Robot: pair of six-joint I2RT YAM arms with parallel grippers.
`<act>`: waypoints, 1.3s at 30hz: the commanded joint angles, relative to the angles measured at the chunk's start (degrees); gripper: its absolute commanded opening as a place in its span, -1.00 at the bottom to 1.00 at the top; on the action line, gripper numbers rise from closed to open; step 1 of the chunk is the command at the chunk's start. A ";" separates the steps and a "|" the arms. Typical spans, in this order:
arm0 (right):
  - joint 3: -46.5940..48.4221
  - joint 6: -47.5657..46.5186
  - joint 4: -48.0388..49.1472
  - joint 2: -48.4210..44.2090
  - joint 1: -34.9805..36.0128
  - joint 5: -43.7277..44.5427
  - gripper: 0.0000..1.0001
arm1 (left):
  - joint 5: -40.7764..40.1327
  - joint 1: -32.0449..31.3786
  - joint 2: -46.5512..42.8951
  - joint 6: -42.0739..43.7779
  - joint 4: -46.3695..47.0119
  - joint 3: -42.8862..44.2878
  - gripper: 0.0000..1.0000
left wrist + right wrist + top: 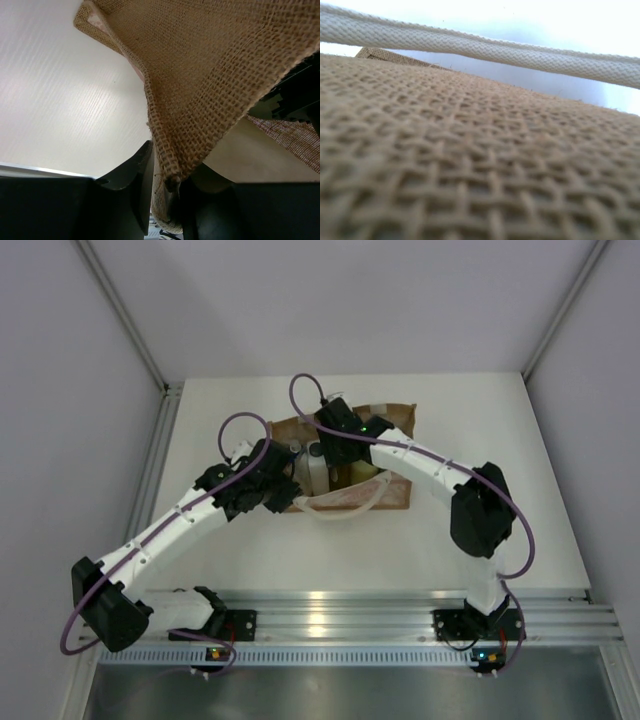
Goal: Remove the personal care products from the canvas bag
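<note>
The white bench point(250, 550) is the biggest thing here, and both arms lean in over it from the metal rail point(330, 615) along its near edge. The left arm point(175, 525) angles up from the left corner, the right arm point(430, 468) bends round from the right, and they meet at the canvas bag point(398, 418). The bag lies near the middle of the bench, toward the far side. A pale cream handle point(345, 508) loops out onto the bench from the bag's near edge, and in the right wrist view a handle point(485, 47) crosses above the coarse tan weave. Through the bag's opening I can make out a white bottle point(316, 470) and, just beside it to the right, a yellowish bottle point(366, 471), both inside the bag. The left fingers point(137, 175) are pinched almost together on the bag's woven edge at its left end, with a fold of the cloth held up off the bench. The right fingers are down at the bag's opening beneath the black wrist point(340, 425). They are hidden from above and from their own camera, so I cannot tell how wide they stand.
</note>
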 commanded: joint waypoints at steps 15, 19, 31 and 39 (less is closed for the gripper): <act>4.26 -3.55 1.44 -10.01 0.31 1.84 -1.00 | -0.74 0.24 -0.54 0.49 -1.02 1.70 -0.42; 5.58 -3.90 -0.68 -11.76 0.31 2.28 -1.00 | -0.65 0.24 -0.54 0.22 -1.11 1.70 -0.42; 12.17 -6.36 -4.72 -19.85 0.22 4.83 -1.00 | -0.30 0.24 -0.54 -0.13 -1.02 1.35 -0.42; 19.99 -8.56 -8.76 -24.42 -2.14 10.27 -1.00 | -0.39 0.24 -0.80 -0.57 -1.11 1.35 -0.42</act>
